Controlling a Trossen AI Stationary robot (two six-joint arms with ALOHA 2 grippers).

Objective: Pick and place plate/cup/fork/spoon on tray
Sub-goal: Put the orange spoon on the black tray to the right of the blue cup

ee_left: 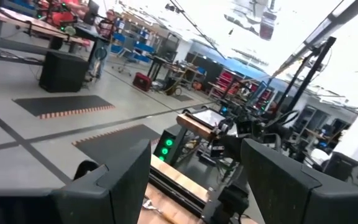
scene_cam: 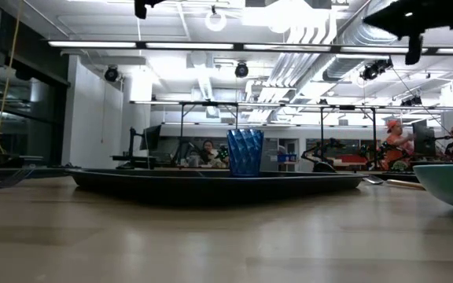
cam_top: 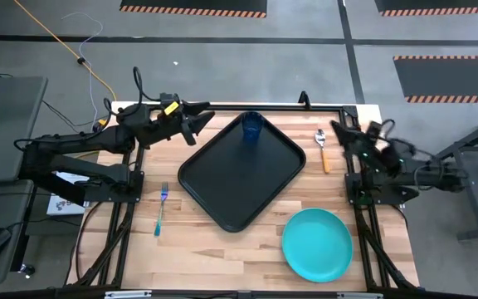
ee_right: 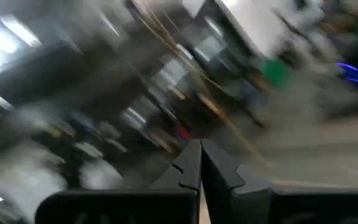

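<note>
**Cup on the tray, three items on the bare wood**

The black tray point(cam_top: 241, 170) lies turned at an angle in the middle of the pale wooden table point(cam_top: 214, 249), its rim raised and its corners rounded. The translucent dark-blue cup point(cam_top: 251, 126) stands upright inside it, at the corner farthest from the table's front edge; in the low view its faceted wall catches the light. Nothing else rests in the tray.

The turquoise plate point(cam_top: 317, 243), round and shallow, sits on the wood just beside the tray's near right corner. The spoon point(cam_top: 323, 148), silver bowl and orange handle, lies on the table to the right of the tray, close to the right gripper point(cam_top: 338, 129). The fork point(cam_top: 161, 208), slim and blue, lies just to the tray's left.

The left gripper point(cam_top: 201, 124) is raised beside the tray's far left edge, fingers spread and empty. The right gripper is raised near the spoon, its fingers pressed together on nothing.

A yellow cable point(cam_top: 65, 46) trails across the grey floor, which carries striped hazard mats point(cam_top: 193, 7). People sit at benches in the room beyond. No writing is legible.
</note>
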